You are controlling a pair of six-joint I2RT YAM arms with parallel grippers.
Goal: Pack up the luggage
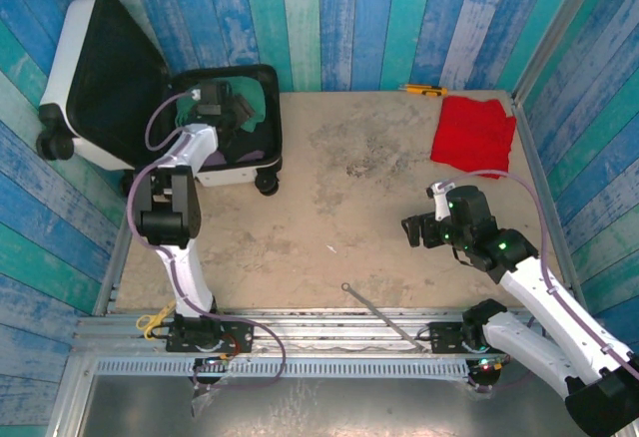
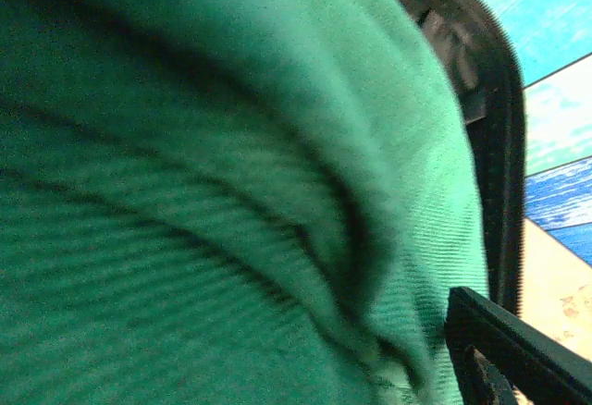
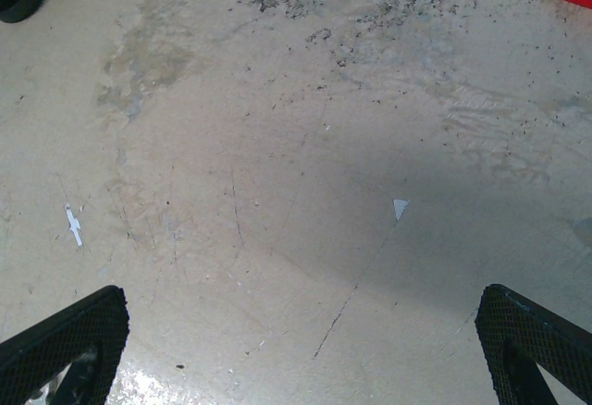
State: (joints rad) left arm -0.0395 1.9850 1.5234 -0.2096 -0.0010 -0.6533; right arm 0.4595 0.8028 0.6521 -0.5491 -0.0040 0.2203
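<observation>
Nearest the arm bases, a thin metal rod [image 1: 377, 312] lay across the near edge of the sandy counter [image 1: 319, 218]. Just beyond it on the right, the right gripper [image 1: 413, 229] hovered above bare counter, jaws spread wide apart and holding nothing. On the left, the left gripper [image 1: 213, 101] reached down into the luggage [image 1: 70, 63]. This white hard-shell suitcase stood open at the far left corner, its lid leaning back towards the blue plank wall. The left jaws were also apart, with folded green cloth [image 2: 231, 192] lying in the black-lined base close beneath them. Folded red cloth [image 1: 474, 133] lay at the far right, well apart from the luggage.
</observation>
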